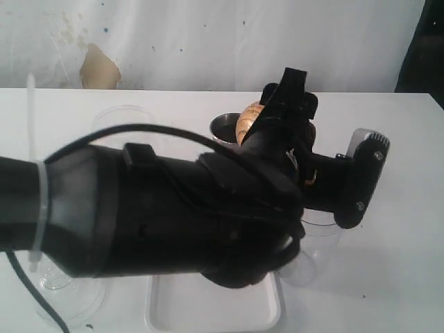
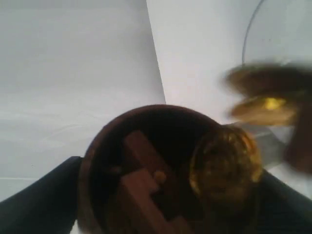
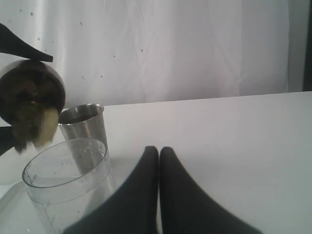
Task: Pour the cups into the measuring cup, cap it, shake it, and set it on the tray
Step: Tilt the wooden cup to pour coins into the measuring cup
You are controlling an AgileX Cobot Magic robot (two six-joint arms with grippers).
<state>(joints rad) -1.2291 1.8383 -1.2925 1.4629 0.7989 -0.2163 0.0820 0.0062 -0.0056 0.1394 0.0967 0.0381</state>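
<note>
Spillage is worrying us: left gripper (image 2: 170, 175) is holding the wooden cup (image 3: 31, 95) tilted over the measuring cup (image 3: 68, 183), off-centre; falling pieces (image 3: 38, 129) are risking the worktop (image 3: 234, 126); right gripper (image 3: 159, 152) is sitting closed nearby.

The brown wooden cup (image 2: 92, 165) fills the lower middle of the frame, mouth towards the camera, clamped in the left claw (image 2: 161, 209), whose dark fingers (image 2: 39, 204) show at the lower corners. Inside lie pale wooden blocks (image 2: 141, 190), and a golden lump (image 2: 224, 165) sits at the lip. Blurred brown-gold pieces (image 2: 268, 92) hang at the upper right over the white bench (image 2: 195, 48), beside a clear curved edge (image 2: 246, 39).
</note>
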